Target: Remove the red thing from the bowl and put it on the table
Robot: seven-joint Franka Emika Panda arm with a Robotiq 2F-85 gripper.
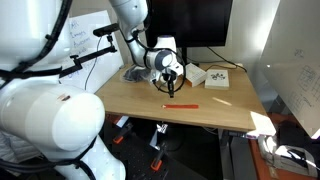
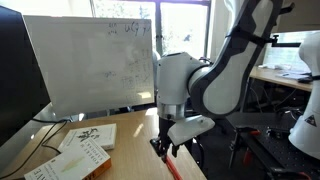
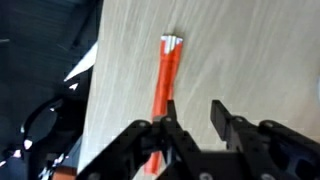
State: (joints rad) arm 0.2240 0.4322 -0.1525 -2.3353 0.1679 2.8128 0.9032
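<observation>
In the wrist view the black two-fingered pincer [image 3: 195, 125] is nearest. Its fingers [image 3: 226, 118] are spread moderately apart, with bare wood showing between them and nothing gripped. Just beyond, the slim red-orange pen-like stick with a pale tip [image 3: 165, 85] lies flat on the light wooden table [image 3: 250, 60]. Its near end passes behind the finger on the picture's left rather than through the gap. It runs close to the table's edge.

In an exterior view the stick [image 1: 181, 105] rests on the table's front part, with the pincer [image 1: 172, 86] hanging just above and behind it. Farther back lies a flat pale printed book [image 1: 216, 78], then a black monitor [image 1: 190, 22]. In an exterior view a white board [image 2: 90, 60] stands at the table's far side.
</observation>
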